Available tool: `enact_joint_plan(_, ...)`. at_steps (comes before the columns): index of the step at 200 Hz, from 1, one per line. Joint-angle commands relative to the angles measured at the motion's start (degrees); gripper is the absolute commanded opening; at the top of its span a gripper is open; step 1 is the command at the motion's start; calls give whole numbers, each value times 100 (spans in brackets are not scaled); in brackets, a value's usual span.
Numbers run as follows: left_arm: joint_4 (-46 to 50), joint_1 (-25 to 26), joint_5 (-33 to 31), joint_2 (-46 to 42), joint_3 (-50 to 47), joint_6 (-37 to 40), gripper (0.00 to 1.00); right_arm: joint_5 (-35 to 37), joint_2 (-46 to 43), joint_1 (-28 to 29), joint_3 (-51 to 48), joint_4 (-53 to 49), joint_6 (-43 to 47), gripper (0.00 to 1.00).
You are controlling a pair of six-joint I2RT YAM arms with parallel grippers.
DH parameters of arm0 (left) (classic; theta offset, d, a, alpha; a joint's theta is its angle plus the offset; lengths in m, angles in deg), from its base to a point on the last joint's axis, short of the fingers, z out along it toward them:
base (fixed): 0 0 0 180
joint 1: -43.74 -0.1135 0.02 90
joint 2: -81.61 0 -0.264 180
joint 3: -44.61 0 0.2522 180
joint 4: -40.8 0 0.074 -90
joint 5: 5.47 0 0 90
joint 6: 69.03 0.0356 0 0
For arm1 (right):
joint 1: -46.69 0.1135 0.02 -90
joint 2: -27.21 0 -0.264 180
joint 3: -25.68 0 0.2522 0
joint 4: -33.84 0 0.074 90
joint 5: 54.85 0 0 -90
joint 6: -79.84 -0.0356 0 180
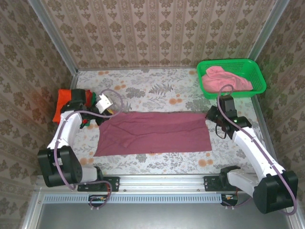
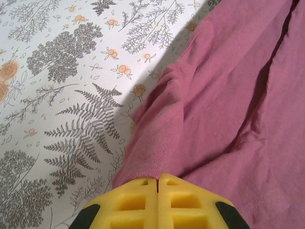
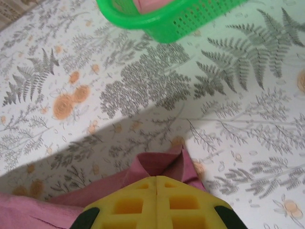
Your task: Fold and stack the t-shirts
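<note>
With its far edge held up off the patterned surface, the maroon t-shirt is spread as a wide band. Its far left corner is pinched by the left end effector; in the left wrist view the yellow fingers are pressed together at the hem. Its far right corner is clamped by the right end effector, and a small peak of cloth is drawn up to the closed fingertips. An orange t-shirt is noted beyond the left corner. A pink t-shirt lies in the green basket beyond the right corner.
</note>
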Motion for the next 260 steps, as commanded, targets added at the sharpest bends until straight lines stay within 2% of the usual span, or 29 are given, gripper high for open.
enact_joint_plan(1, 185, -29, -130, -513, -267, 91, 0, 75, -358, -33, -230, -603, -294, 0)
enact_joint_plan(51, 161, -130, -815, -1237, -774, 8, 0, -184, -1025, -32, -773, -917, -653, 0)
enact_joint_plan(115, 481, -137, -1575, -1818, -1127, -344, 0, -252, -1238, -32, -1107, -1463, -650, 0)
enact_joint_plan(179, 718, -119, -1749, -2237, -1382, -498, 0, -486, -1470, -23, -1619, -1567, -760, 0)
enact_joint_plan(260, 797, 375, -2590, -2601, -1875, -348, 0, -553, -1229, -23, -1792, -1377, -778, 0)
